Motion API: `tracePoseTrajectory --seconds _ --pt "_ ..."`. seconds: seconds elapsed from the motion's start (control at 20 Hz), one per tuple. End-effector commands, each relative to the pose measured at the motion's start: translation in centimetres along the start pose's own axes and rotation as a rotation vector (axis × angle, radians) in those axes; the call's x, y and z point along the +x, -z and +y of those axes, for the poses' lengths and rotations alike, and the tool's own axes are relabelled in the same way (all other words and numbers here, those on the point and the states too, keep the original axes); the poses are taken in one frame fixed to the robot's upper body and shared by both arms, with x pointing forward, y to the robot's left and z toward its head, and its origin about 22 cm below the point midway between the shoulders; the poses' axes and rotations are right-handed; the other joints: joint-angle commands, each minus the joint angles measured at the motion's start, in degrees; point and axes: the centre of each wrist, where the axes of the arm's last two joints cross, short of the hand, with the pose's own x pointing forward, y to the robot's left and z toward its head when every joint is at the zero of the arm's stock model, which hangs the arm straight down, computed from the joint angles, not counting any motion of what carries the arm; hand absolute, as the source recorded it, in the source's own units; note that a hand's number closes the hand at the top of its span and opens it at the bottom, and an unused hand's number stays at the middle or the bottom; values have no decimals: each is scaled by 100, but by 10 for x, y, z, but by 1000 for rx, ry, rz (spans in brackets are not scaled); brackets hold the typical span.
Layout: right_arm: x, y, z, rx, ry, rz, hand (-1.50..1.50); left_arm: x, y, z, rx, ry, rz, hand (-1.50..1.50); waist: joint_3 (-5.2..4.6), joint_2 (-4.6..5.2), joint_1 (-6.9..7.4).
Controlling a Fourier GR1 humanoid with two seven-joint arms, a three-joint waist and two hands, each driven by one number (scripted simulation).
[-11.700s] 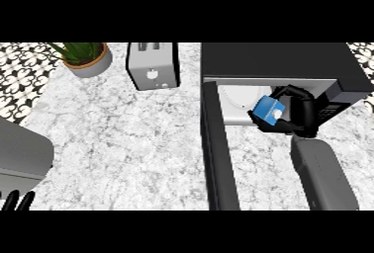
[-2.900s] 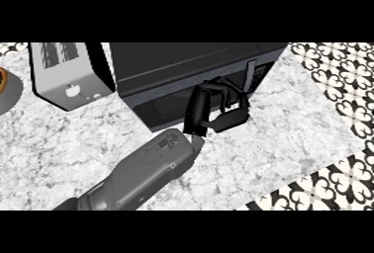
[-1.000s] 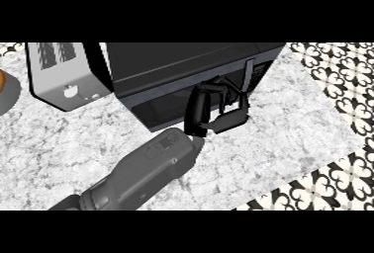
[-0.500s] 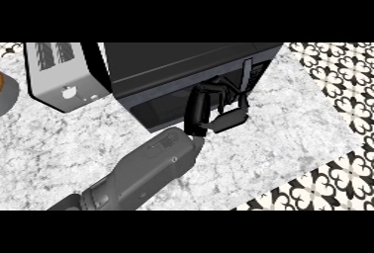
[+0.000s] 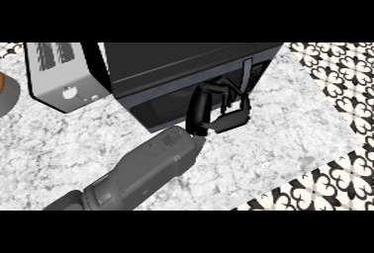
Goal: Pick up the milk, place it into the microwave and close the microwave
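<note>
Right robot hand [image 5: 217,109]: black, against the microwave's front near its right end, fingers bent and curling over to the right and down in front of the door, thumb to the lower right; it holds nothing
Right forearm [image 5: 139,173]: grey, coming in from the lower left edge and slanting up to the right, wrist just below the microwave's front
Left robot hand: out of sight
Microwave [image 5: 175,69]: black box on the counter, seen from above and turned at a slant; its door lies flush with the front, so it looks closed
Control strip [image 5: 252,74]: narrow grey panel at the front's right end, just above the bent fingers
Milk: cannot be seen; nothing of it shows on the counter or in the robot hand, and whether it is inside the microwave cannot be told
Toaster [image 5: 58,74]: silver, with two dark slots on top, standing just beside the microwave's left side
Brown rim [image 5: 4,91]: part of a round brown and grey thing at the left edge, too cut off to tell what it is
Counter [image 5: 292,128]: white and grey marble, bare to the right of the microwave
Floor [image 5: 343,69]: black and white patterned tiles beyond the counter's right and lower right edges
</note>
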Motion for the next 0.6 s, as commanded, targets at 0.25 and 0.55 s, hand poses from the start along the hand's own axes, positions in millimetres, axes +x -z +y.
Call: tracePoseTrajectory --seconds 0.25,0.55 --pt "5 1 -2 49 41 -11 -150 -21 6 21 103 129 155 150 -6 53 111" --pt "13 0 0 46 29 -7 -150 -34 -3 32 192 181 211 150 -29 -6 299"
